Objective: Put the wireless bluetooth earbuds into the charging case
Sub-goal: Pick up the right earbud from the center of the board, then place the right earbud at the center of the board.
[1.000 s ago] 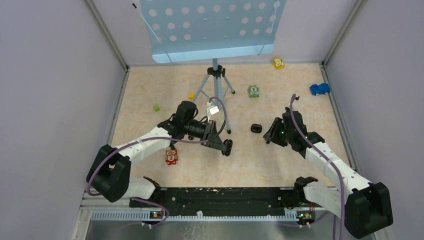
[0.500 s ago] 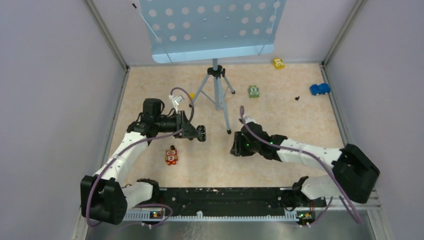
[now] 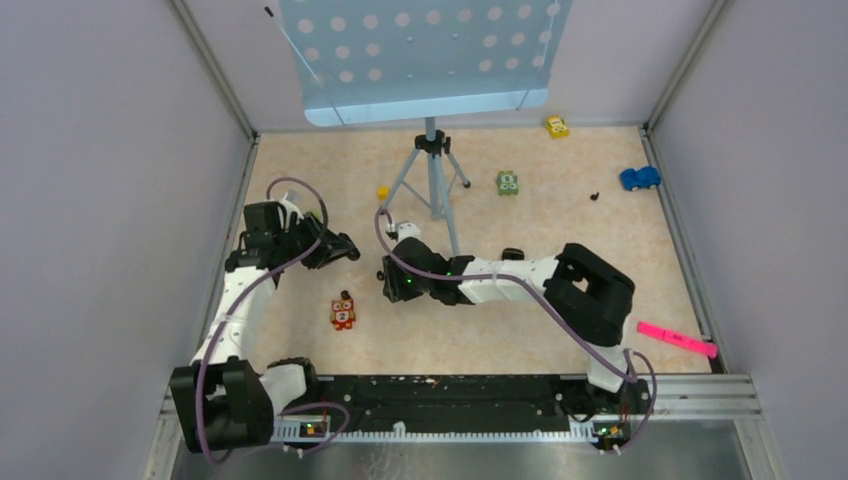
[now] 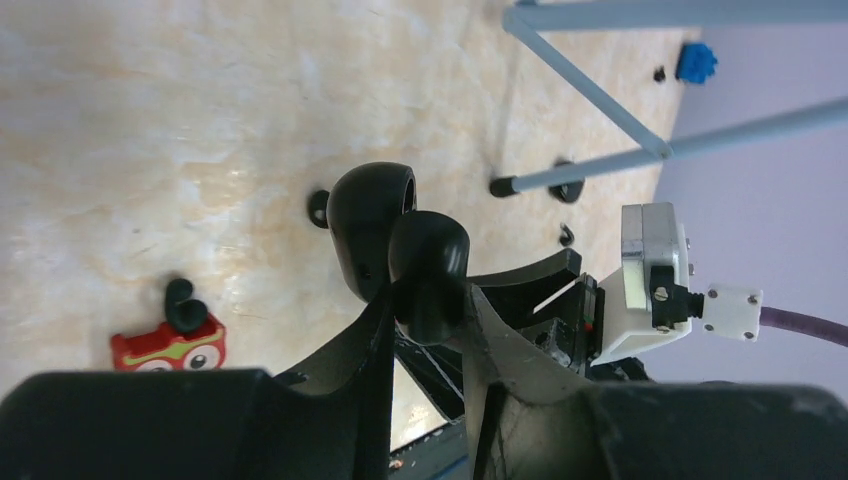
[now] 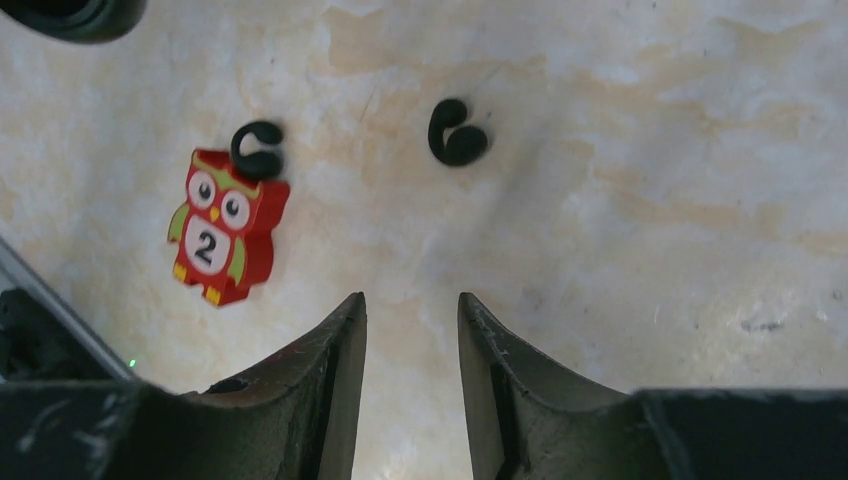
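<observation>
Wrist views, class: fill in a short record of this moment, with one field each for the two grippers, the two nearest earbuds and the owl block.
left gripper: shut on a black two-lobed shell, apparently the opened charging case
right gripper: open, holding nothing
owl block: red, numbered 2, lying flat
first earbud: lying free on the table, ahead of the right gripper
second earbud: against the owl block's head

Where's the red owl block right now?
Top view: the red owl block sits left of centre, just left of the right pincer and nearer than the left pincer. One earbud lies against its head.
</observation>
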Robot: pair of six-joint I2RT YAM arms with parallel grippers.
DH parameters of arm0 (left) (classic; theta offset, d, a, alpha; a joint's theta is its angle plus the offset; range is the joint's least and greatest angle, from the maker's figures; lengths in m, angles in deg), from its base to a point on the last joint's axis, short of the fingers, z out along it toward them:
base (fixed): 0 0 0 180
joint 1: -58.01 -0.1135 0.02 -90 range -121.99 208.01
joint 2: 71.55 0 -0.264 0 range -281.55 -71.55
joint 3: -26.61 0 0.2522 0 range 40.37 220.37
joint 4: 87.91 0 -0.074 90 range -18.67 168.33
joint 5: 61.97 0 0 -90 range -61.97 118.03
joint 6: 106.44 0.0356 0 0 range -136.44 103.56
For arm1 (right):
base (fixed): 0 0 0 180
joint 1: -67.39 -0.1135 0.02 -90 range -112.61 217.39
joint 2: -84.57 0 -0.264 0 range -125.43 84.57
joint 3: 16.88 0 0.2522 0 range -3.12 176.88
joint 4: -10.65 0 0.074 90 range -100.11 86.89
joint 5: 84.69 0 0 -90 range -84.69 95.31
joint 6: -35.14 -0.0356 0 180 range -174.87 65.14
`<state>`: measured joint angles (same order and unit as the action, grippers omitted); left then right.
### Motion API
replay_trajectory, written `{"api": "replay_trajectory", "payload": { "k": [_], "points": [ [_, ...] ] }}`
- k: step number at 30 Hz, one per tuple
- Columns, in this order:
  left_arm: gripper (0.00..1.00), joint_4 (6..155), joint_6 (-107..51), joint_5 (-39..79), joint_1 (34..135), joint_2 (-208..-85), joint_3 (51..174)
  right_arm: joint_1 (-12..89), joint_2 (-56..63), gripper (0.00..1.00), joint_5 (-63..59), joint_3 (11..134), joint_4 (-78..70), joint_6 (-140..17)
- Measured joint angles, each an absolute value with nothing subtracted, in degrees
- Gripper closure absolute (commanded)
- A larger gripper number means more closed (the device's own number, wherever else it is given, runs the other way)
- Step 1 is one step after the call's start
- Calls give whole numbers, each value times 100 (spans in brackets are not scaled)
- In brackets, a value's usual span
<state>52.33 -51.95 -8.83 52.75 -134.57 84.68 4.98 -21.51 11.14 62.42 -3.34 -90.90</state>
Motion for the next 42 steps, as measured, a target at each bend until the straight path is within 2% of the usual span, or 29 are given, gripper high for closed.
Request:
{"api": "replay_trajectory", "payload": {
  "k": [9, 15, 22, 29, 36, 42],
  "points": [
    [100, 5093, -5492, -507, 5050, -13521, 8704, 493, -3201, 63, 1813, 7446, -896, -9306],
    [100, 5075, -5556, -509, 5050, -13516, 8709, 493, -3539, 64, 2073, 7789, -1046, -9439],
    [100, 5060, -5558, -514, 5046, -13516, 8707, 493, -3780, 71, 2355, 8104, -1110, -9518],
    [100, 5021, -5558, -511, 5044, -13514, 8707, 493, -3795, 84, 2454, 8111, -1151, -9584],
    [100, 5032, -5558, -542, 5044, -13514, 8663, 491, -3751, 92, 2465, 8034, -1088, -9623],
    [100, 5241, -5580, -879, 5039, -13514, 8363, 491, -2890, 93, 2508, 6882, -1016, -9647]
  ]
}}
